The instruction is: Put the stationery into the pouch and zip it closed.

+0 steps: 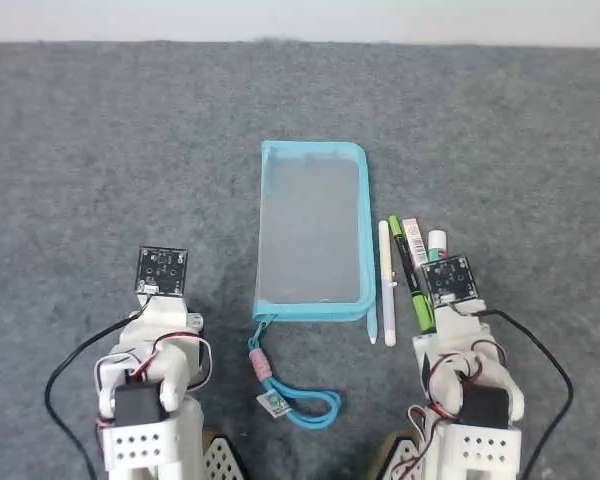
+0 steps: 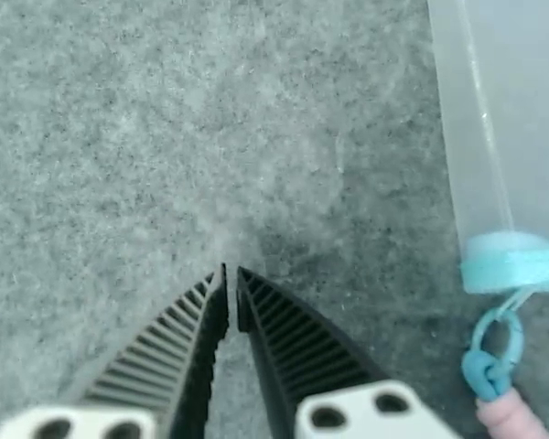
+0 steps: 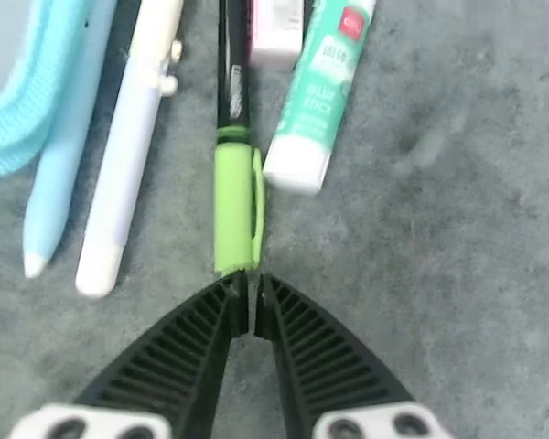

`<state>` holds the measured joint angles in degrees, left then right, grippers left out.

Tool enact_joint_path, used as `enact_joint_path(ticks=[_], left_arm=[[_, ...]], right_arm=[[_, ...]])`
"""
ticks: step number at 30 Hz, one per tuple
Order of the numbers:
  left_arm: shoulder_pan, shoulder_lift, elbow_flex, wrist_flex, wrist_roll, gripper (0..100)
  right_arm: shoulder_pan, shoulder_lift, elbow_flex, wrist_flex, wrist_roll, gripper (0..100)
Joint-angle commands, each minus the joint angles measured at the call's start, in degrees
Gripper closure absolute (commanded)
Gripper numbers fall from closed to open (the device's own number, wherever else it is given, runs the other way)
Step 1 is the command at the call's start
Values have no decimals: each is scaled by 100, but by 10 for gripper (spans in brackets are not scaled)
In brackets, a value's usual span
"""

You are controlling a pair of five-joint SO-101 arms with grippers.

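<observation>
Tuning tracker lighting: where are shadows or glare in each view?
High view: soft even light, pale sheen on the clear turquoise-trimmed plastic pouch, no hard glare. Left wrist view: faint shadow on the grey felt table ahead of the black ribbed left pincer. Right wrist view: thin shadows between the white pen and green highlighter.

Table cover (image 1: 100,130): grey cloth, rough, matt, felt-like. Pouch (image 1: 313,225): frosted plastic panel, smooth; blue woven edging. White pen (image 1: 386,280): smooth plastic, slight sheen. Glue stick (image 3: 316,101): glossy plastic.

High view, lower right: wrist camera (image 1: 450,281) covers the near end of glue stick (image 1: 437,241). Pouch (image 2: 494,110) cropped by left wrist frame edge. Strap tag (image 1: 273,403) print too small.
</observation>
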<state>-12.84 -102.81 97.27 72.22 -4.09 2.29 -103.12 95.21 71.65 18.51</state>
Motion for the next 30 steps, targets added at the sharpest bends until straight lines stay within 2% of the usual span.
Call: enact_joint_path(ticks=[1,4,5,11,16,20,22,27,30], left_arm=[[-18,-141,-66,9,53,987],[-18,-141,-66,9,53,987],[-18,-141,-66,9,53,987],[-18,-141,-66,9,53,987],[-18,-141,-66,9,53,987],[-18,-141,-66,9,53,987],[-18,-141,-66,9,53,987],[-18,-141,-66,9,53,987],[-18,-141,-66,9,53,987]], right_arm=[[303,-92,53,-646,527,967],[725,-92,-158,-1209,1705,969],[822,-92,-246,-1314,1820,969],[611,-84,-862,-1297,1459,965],[-57,541,-1670,-760,1248,965],[-567,2035,-2708,-532,993,964],[-1103,2985,-3121,-514,818,960],[-2809,5147,-3613,-646,703,855],[-3055,5991,-3613,-1130,703,788]])
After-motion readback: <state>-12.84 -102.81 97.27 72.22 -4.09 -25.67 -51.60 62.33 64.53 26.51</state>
